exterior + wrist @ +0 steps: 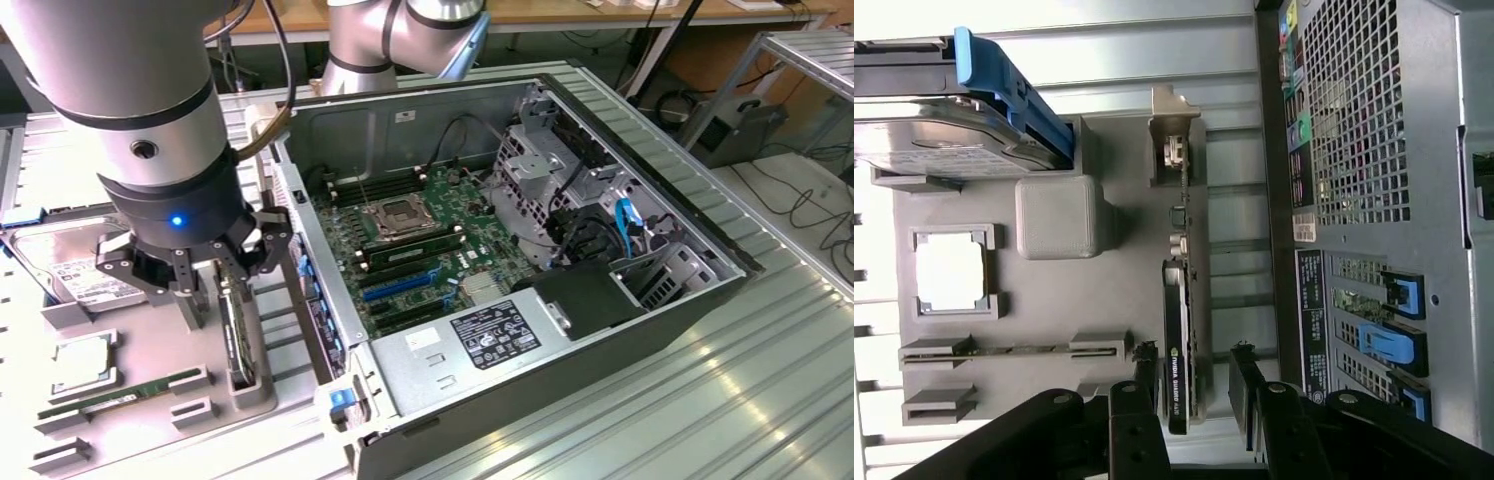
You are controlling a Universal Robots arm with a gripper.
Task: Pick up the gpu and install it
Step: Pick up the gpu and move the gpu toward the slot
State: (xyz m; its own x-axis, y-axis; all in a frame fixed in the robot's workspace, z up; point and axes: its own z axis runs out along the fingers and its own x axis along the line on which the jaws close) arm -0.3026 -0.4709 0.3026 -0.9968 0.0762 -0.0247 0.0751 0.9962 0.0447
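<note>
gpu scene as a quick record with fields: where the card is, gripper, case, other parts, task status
gpu: stands on its edge in a slot of the gray tray, beside the computer case
gripper: open, over the gpu, one finger on each side of it
computer case: side open, motherboard exposed
other parts on tray: hard drive, memory stick, processor
task status: gpu not yet lifted, still in its tray slot

Gpu [238, 335] stands on edge in tray [150, 345] (gripper [1191, 352] straddles it), case [694, 200] at exterior view's right, memory stick [120, 395] at left.
</note>
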